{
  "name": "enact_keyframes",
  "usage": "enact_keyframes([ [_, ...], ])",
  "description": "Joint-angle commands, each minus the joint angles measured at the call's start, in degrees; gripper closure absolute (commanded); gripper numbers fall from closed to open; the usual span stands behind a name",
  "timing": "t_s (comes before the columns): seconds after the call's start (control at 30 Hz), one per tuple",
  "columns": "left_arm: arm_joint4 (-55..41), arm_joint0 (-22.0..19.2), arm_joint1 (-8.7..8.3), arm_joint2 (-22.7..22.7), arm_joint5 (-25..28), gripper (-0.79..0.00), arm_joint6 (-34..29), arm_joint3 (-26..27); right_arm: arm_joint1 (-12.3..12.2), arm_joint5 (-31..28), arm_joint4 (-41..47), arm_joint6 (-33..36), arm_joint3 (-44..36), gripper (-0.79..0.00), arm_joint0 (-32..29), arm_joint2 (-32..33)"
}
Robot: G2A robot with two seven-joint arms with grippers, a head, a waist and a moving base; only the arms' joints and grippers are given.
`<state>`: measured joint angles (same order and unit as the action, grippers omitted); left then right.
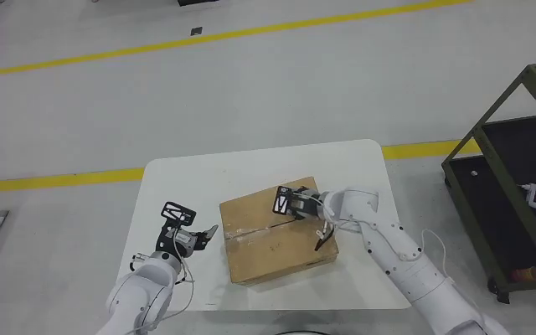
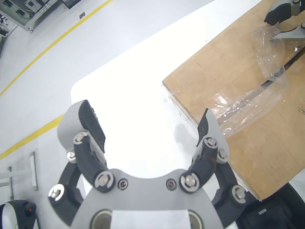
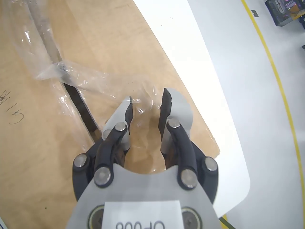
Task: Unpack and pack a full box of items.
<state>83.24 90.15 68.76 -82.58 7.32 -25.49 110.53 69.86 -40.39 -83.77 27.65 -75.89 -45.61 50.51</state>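
A closed cardboard box (image 1: pixel 272 243) lies on the white table (image 1: pixel 251 172). Clear tape (image 3: pixel 102 79) runs along its centre seam and is partly peeled and crumpled, with a dark gap showing between the flaps. My right gripper (image 3: pixel 147 97) hovers over the box's right end, open, and the loose end of the tape clings around its fingertips. It also shows at the box's far end in the left wrist view (image 2: pixel 281 28). My left gripper (image 2: pixel 145 107) is open just off the box's left side, above bare table, holding nothing.
The box (image 2: pixel 221 60) fills the table's front middle, leaving bare table behind it and to both sides. A dark green cart (image 1: pixel 494 184) stands on the floor to the right. Yellow lines (image 1: pixel 234 33) cross the grey floor.
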Motion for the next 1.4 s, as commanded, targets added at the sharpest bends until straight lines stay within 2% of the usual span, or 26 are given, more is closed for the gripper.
enact_keyframes([
  [0.0, -0.02, -0.07, 0.01, 0.0, 0.1, -0.785, -0.06, -0.1, 0.18, 0.26, -0.09, -0.18, 0.49, -0.018, 0.4, -0.34],
  [0.2, -0.52, -0.4, 0.03, 0.01, 0.51, -0.785, -0.19, -0.53, 0.52, 1.46, -0.93, -1.03, 0.74, 0.0, 0.9, -0.84],
  [0.37, -1.67, -0.94, 0.06, -0.01, 1.01, -0.785, -0.64, -1.28, 0.12, 3.36, -4.0, -3.34, -2.29, 0.0, -0.5, -0.02],
  [0.93, -2.26, -2.86, 0.07, 1.19, 3.46, -0.785, -1.44, -2.87, -4.01, 10.65, -18.44, -14.25, -18.97, 0.0, -17.92, 9.27],
  [1.37, -1.99, -3.6, 0.05, 1.94, 4.16, -0.785, -2.03, -3.54, -4.92, 9.85, -21.19, -14.45, -21.62, 0.0, -22.21, 12.2],
])
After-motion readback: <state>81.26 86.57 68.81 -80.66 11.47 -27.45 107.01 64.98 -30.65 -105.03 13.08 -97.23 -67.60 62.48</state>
